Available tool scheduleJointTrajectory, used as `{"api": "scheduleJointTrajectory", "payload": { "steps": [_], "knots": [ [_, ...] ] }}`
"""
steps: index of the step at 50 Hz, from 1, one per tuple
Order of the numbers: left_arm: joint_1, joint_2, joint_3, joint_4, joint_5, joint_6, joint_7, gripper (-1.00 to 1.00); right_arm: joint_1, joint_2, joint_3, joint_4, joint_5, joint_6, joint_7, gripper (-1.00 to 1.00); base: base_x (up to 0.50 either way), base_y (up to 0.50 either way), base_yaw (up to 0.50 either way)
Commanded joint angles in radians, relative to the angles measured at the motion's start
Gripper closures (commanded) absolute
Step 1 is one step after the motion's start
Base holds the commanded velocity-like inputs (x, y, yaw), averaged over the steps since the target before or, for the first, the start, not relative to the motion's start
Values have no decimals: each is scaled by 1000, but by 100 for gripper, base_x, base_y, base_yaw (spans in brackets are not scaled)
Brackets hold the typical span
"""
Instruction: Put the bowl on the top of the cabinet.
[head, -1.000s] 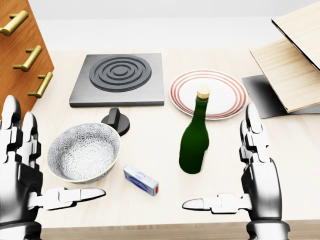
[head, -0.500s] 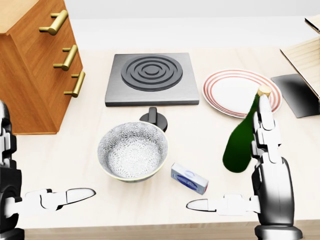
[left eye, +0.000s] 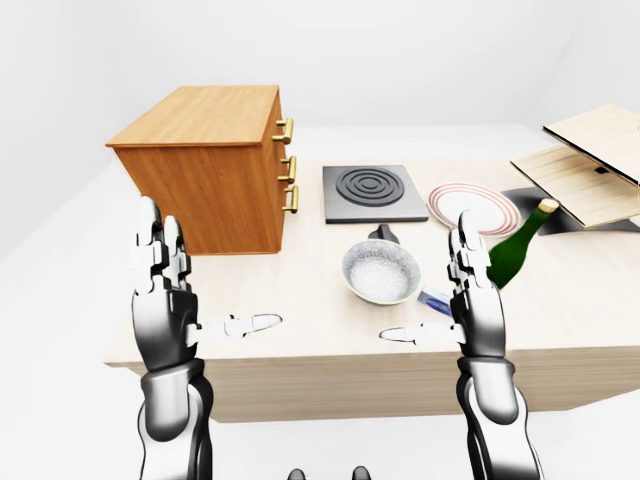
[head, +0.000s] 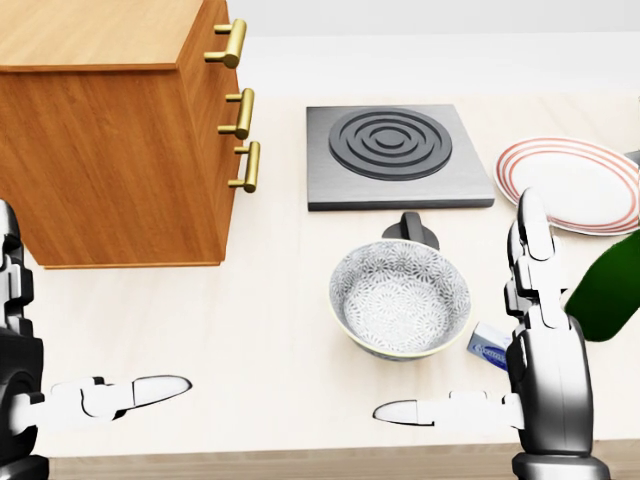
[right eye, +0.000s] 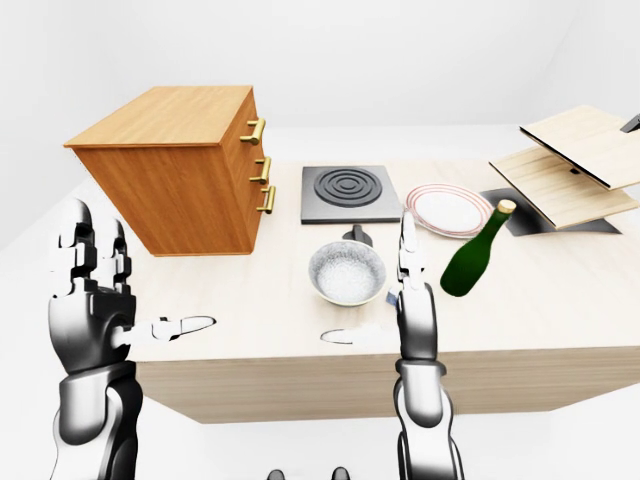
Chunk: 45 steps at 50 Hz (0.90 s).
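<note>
The round white bowl with a fine grey floral pattern (head: 401, 298) sits upright and empty on the pale wooden counter (head: 260, 330), near the middle of the counter's near edge in the head view, free of both hands. Just above it in that view lies a small black knob-like disc (head: 410, 229), partly hidden by the bowl's rim. Just to the bowl's right, a small blue and white box (head: 490, 347) lies flat, its far end hidden by the right hand.

The grey square hob plate with raised black concentric rings (head: 395, 155) lies above the knob, toward the counter's far edge. To its right is a white plate with red rim stripes (head: 570, 183), and a dark green glass bottle with a cork-coloured top (right eye: 475, 252) leans tilted below the plate.

The brown wooden cabinet with three brass drawer handles (left eye: 210, 165) stands on the counter's left part, well apart from the bowl, its flat top bare. Light wooden boards (left eye: 585, 165) sit raised at the counter's right end.

The left hand (left eye: 165, 290) hovers over the near left edge, fingers upright and close together, thumb pointing inward, holding nothing. The right hand (head: 540, 370) is posed the same way beside the bowl's right, fingers together and empty.
</note>
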Motion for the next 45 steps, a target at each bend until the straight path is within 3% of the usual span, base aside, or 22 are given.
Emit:
{"api": "scheduleJointTrajectory", "payload": {
  "steps": [1, 34, 45],
  "knots": [
    [-7, 0, 4, 13, 6, 0, 6, -100, -1, 0, -2, -2, 0, 0, -2, -100, 0, 50, 0],
    [-6, 3, -1, 24, 8, 0, 3, -100, -7, -1, 2, -8, 4, 0, 7, -100, 0, 50, 0],
    [-2, 3, -10, 11, 11, 0, -7, -100, -2, -1, 6, 21, 3, 0, 2, -100, 0, 15, 0]
  ]
}}
